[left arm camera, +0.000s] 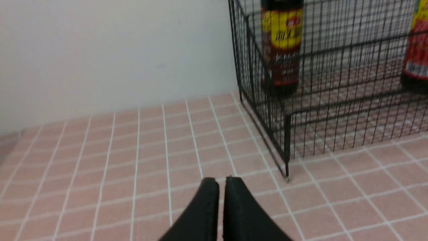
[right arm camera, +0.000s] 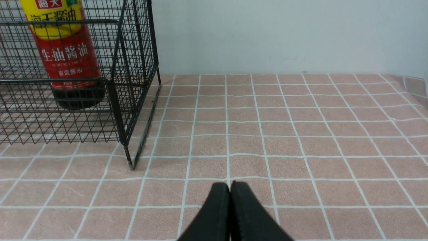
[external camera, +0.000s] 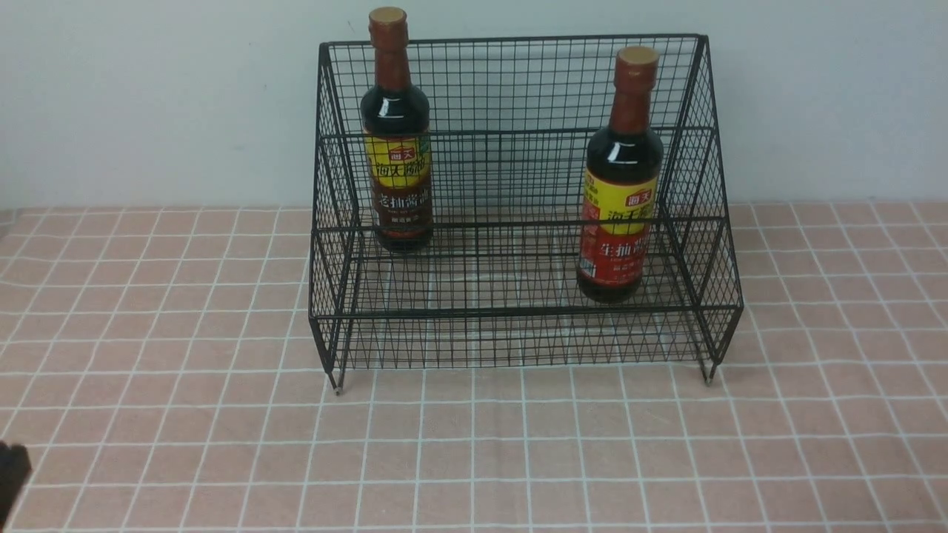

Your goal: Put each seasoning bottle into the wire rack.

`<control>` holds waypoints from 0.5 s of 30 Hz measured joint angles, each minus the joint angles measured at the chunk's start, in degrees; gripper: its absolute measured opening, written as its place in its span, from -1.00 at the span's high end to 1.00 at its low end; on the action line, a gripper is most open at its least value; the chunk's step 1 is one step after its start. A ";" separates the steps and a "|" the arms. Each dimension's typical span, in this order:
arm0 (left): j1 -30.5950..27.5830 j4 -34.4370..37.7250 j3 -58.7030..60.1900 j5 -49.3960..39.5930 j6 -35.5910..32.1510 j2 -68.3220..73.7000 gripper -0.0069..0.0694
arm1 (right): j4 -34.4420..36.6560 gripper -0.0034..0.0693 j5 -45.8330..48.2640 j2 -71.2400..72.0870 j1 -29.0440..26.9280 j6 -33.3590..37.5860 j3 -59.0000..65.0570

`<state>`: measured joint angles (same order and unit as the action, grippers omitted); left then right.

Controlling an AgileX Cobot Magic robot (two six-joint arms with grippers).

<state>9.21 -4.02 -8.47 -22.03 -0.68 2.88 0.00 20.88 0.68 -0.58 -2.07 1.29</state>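
Left gripper and right gripper: black tapered fingers pressed together, empty, above pink tiled tabletop. Brown-label bottle back left, red-label bottle front right, upright inside black wire-mesh rack.

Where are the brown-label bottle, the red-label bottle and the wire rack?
brown-label bottle [external camera: 400, 211], front view, on its lower label.
red-label bottle [external camera: 616, 255], front view, on its red label.
wire rack [external camera: 511, 312], front view, on its front lower rail.

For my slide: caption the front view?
Two sauce bottles stand upright inside the black wire rack on the tiled table.
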 joint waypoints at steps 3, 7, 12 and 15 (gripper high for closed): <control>-3.06 1.49 5.64 0.29 -0.33 -3.06 0.80 | 0.00 0.94 0.00 0.00 0.00 0.00 0.00; -5.27 1.75 9.39 0.50 -0.40 -3.56 0.80 | 0.00 0.94 0.00 0.00 0.00 0.00 0.00; -4.91 1.75 9.94 0.22 -0.40 -3.56 0.80 | 0.00 0.94 0.00 0.00 0.00 0.00 0.00; -4.71 1.75 9.94 0.22 -0.40 -3.56 0.80 | 0.00 0.94 0.00 0.00 0.00 0.00 0.00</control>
<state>4.50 -2.27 1.47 -21.81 -1.08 -0.68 0.00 20.88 0.68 -0.58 -2.07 1.29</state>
